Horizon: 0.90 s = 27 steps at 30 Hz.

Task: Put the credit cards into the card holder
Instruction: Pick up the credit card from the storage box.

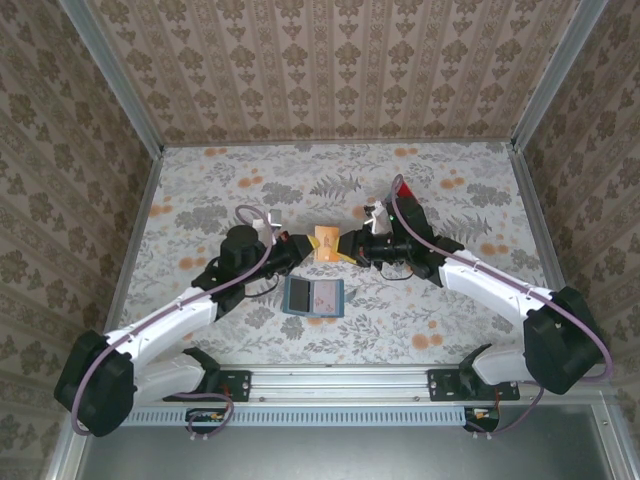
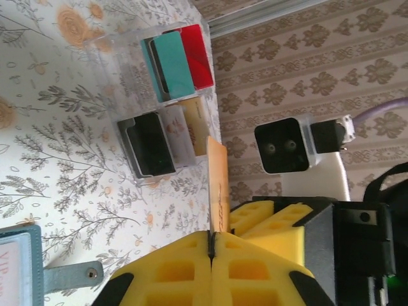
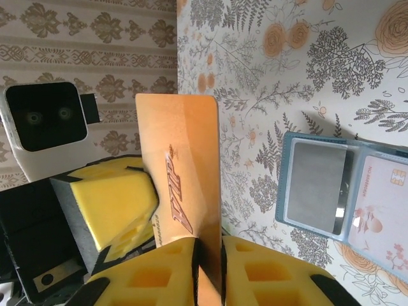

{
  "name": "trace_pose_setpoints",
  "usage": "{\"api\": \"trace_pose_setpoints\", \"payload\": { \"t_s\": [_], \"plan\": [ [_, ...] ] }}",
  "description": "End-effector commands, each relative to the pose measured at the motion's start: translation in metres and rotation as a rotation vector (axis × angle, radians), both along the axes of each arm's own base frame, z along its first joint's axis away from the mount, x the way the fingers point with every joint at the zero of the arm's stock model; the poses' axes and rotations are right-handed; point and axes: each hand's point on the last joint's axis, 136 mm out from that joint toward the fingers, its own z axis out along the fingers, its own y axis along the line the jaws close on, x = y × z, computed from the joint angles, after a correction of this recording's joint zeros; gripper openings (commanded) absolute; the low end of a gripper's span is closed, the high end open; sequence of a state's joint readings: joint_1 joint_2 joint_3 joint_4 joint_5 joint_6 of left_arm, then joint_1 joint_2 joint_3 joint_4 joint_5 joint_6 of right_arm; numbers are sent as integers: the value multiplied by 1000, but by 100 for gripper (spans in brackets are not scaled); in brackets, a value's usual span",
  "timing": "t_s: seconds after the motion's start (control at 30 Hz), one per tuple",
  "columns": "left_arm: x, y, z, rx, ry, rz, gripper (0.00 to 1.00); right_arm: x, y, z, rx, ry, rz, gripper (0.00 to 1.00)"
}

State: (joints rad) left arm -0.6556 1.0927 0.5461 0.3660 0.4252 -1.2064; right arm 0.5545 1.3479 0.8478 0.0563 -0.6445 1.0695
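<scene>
From above, the left end effector (image 1: 305, 247) and right end effector (image 1: 348, 248) meet at an orange card (image 1: 325, 242) beyond the open card holder (image 1: 313, 297). The left wrist view shows the left one clenched on the card's edge, with a clear rack (image 2: 167, 95) behind. In the right wrist view the right fingers (image 3: 268, 274) flank the card, and I cannot tell whether they grip it.

Floral-print table (image 1: 250, 170), damask-papered walls (image 1: 330, 70), aluminium frame rails (image 1: 340, 380)

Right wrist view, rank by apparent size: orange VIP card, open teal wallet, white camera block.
1–2. Orange plastic VIP card and open teal folding wallet: about alike; card is nearer, wallet cropped, so unranked.
3. White box-shaped camera: smallest.
</scene>
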Motion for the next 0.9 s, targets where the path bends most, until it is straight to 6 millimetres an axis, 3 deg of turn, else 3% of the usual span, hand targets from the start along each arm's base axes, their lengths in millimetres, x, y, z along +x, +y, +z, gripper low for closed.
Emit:
{"api": "trace_pose_setpoints", "payload": {
  "t_s": [0.0, 0.53, 0.7, 0.73, 0.8, 0.87],
  "plan": [
    [-8, -1, 3, -38, -8, -51, 0, 0, 11, 27, 54, -69, 61, 19],
    [-15, 2, -11, -1, 31, -73, 0, 10, 5, 20, 14, -64, 55, 21],
    [-16, 5, -17, 23, 43, -65, 0, 9, 3, 20, 6, -69, 52, 6],
    [-16, 7, -21, 45, 48, -61, 13, 9, 1, 18, -7, -70, 48, 4],
    [-18, 14, -31, 120, 69, -51, 52, 7, -6, 8, -72, -62, 33, 5],
    [-20, 27, -47, 219, 101, -15, 67, 7, -20, -12, -201, -68, -7, 6]
  ]
}}
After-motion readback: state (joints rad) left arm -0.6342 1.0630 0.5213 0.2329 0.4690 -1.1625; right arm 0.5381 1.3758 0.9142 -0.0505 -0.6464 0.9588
